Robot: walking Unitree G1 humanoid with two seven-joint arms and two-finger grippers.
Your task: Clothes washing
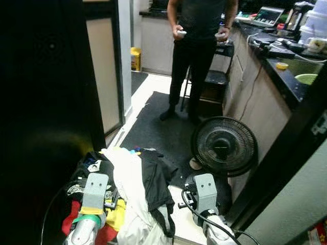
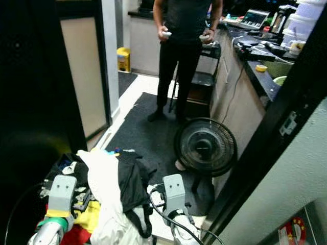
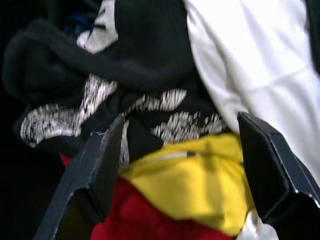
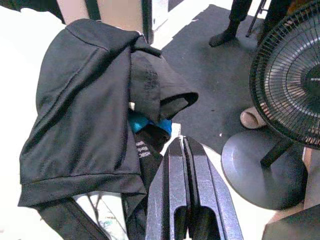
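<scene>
Laundry pile (image 1: 130, 196): soft, light, floppy; we would pinch a bunched fold.
Left hand (image 3: 182, 165): fingers spread over the yellow garment (image 3: 200, 185).
Right hand (image 4: 183, 200): fingers pressed together, empty.

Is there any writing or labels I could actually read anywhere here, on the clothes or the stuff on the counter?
None can be read.
White lettering on a black strap beside the blue cloth: too small and blurred.
Cracked white print on the black garment between the left gripper fingers: a pattern, no legible letters.
Red and yellow sticker on the pale wall: blurred.
</scene>
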